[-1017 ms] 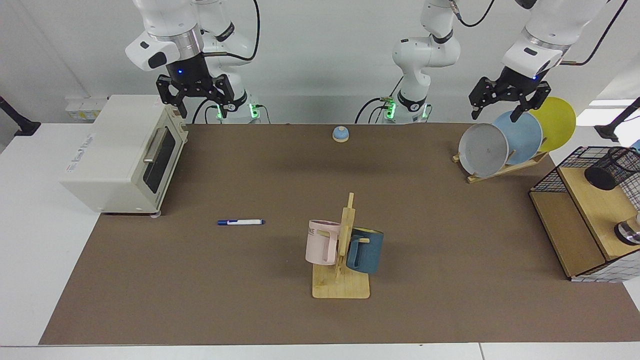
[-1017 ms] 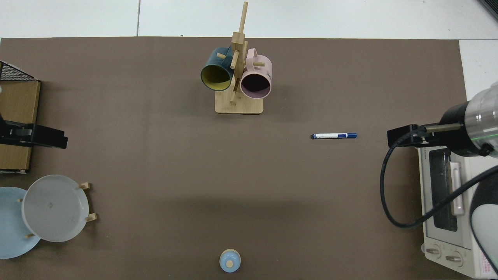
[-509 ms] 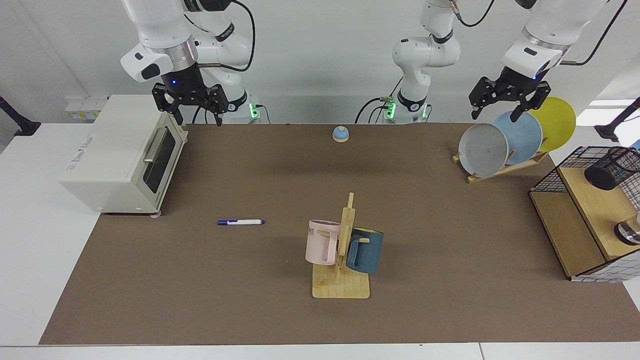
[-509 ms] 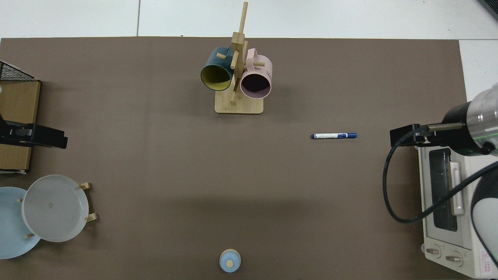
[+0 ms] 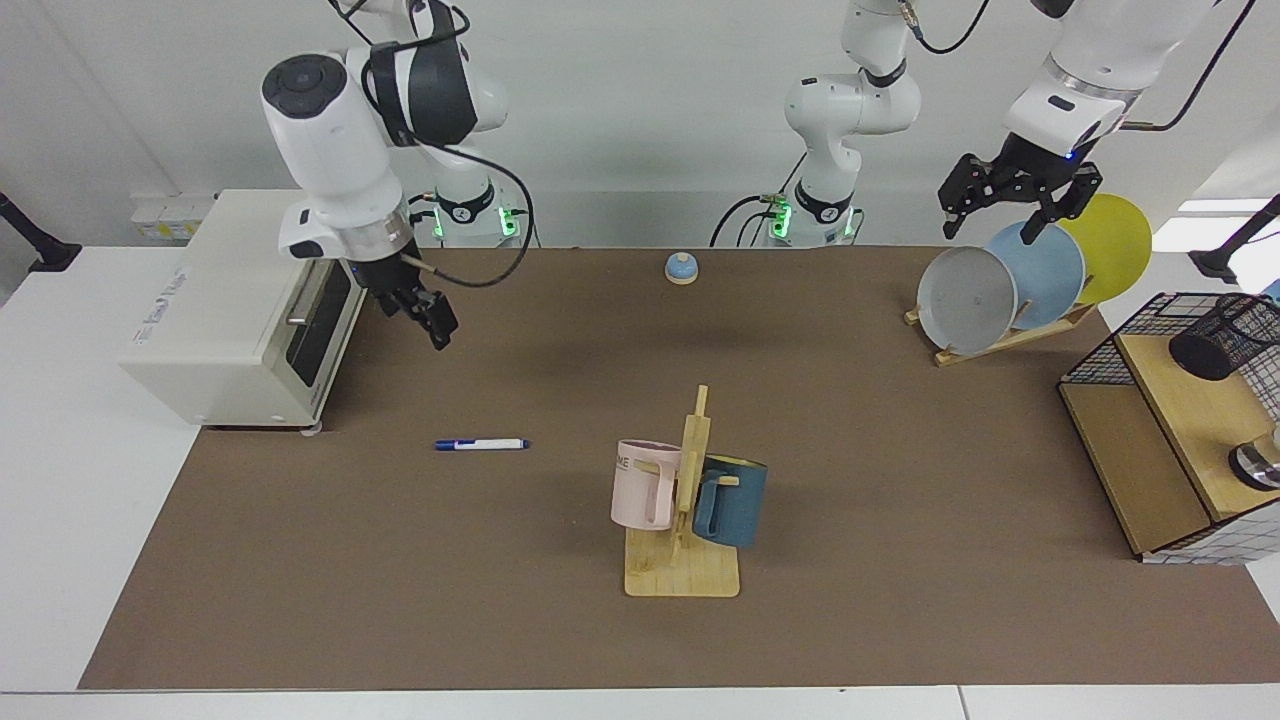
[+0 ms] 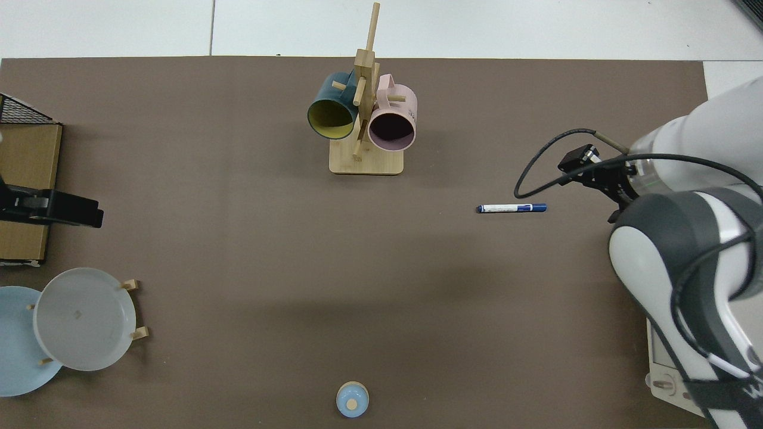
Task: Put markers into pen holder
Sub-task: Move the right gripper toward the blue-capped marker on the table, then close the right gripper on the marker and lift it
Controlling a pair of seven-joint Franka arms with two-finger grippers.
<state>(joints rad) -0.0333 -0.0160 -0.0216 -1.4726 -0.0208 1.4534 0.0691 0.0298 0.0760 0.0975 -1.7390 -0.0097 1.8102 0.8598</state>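
Since half a second ago the right hand [image 5: 436, 322] has swung down and forward from above the toaster oven [image 5: 240, 310] to hang over the brown mat, still well short of the marker [image 5: 481, 444]; it is turned edge-on, so I cannot tell how far its fingers are parted, and it holds nothing that shows. The left arm waits as before, its left hand [image 5: 1012, 212] spread open and empty above the plate rack [image 5: 1000, 340] at the far right.

Nothing of the task is done yet — the one marker lies flat on the desk, blue cap pointing left in the facing view, well apart from the mug stand [image 5: 683, 570]. The pen holder [image 5: 1222, 337] stands on the wooden shelf of the wire rack [image 5: 1110, 360] at the far right edge, seemingly empty. By my judgement the reach, grasp, carry across and drop all remain.

Count: one marker, one pen holder, two mugs — the pink mug [image 5: 643, 484] and the blue mug [image 5: 734, 500] — three plates, one bell [image 5: 681, 267].
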